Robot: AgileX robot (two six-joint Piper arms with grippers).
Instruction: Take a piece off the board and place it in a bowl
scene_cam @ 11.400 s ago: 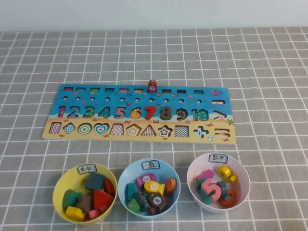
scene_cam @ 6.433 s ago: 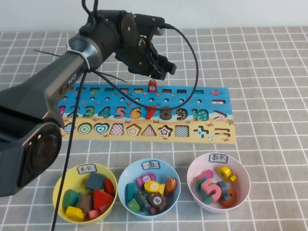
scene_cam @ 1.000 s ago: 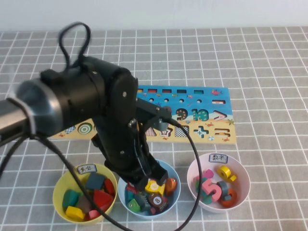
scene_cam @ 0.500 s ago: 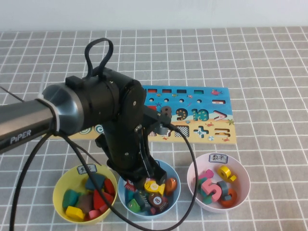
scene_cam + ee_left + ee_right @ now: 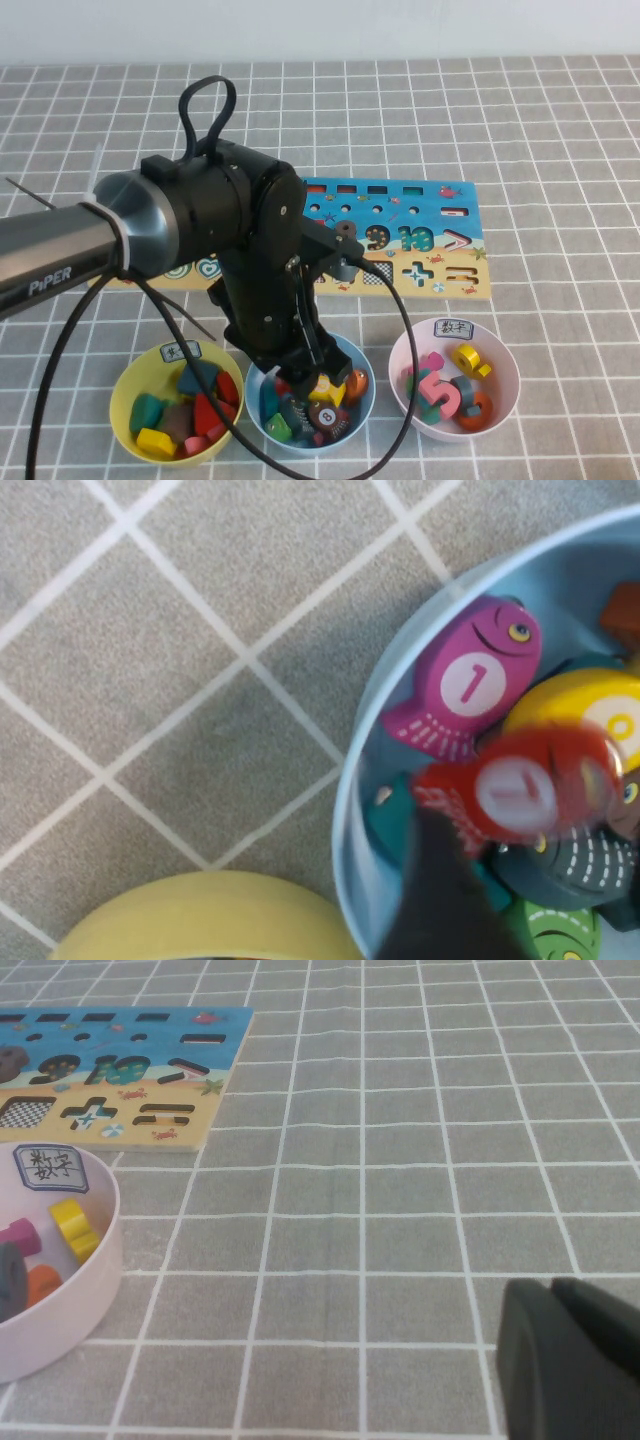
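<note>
Hiding board (image 5: pixel 420 250) left half: left arm; piece (image 5: pixel 520 795) blurred.

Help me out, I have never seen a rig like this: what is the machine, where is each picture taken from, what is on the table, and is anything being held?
This is a robot with two arms, each ending in a gripper. The high view looks down from a raised camera on the robot's side. The other two pictures come from cameras on the wrists.

On the grey checked table lie a wooden number puzzle board and three bowls: a yellow bowl, a light blue bowl and a pink bowl, all with coloured pieces inside.

The left gripper hangs over the light blue bowl. A red fish marked 7 is right at it, above the other fish. It looks blurred, so I cannot tell whether it is gripped or loose.

The right gripper is shut and holds nothing, low over bare table beside the pink bowl.
</note>
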